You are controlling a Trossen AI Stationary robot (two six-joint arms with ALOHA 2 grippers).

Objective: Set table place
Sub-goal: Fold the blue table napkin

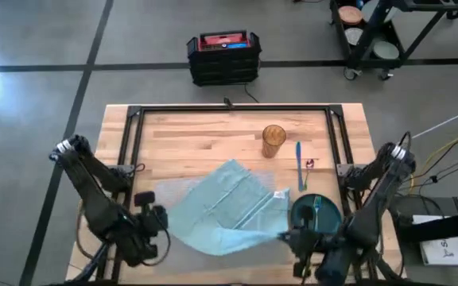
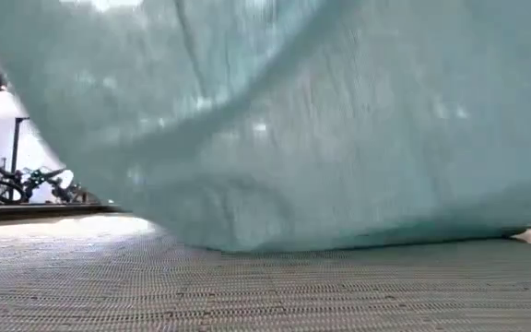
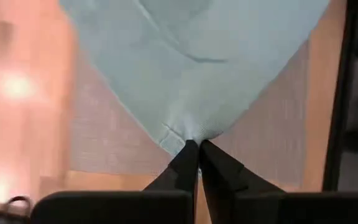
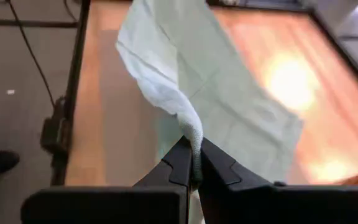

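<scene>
Overhead, a light teal napkin (image 1: 221,208) hangs spread between the two arms above the near half of the table (image 1: 213,131). The left gripper (image 3: 196,152) is clenched on one corner of the cloth, fingers pressed together with the hem bunched at their tips. The right gripper (image 4: 192,163) pinches a second corner in the same manner, the fabric gathered into a narrow twist where it enters the fingers. Beneath the cloth lies the place (image 2: 247,286), a flat grey woven mat resting on the table; its weave fills the foreground of the low view, and part of it shows below the napkin in the left wrist view.

The napkin appears thin, light and wholly limp: it sags between the grips and folds on itself, so it probably keeps no shape unless held taut at two corners. Corner pinches suit it; a mid-edge hold would likely let the ends droop. The woven surface of the mat looks coarse and may drag on the cloth as it settles.

Also on the table: a dark green plate (image 1: 316,211) just beside the right gripper, an amber glass (image 1: 273,140) farther back, and a blue utensil (image 1: 299,163) between them.
</scene>
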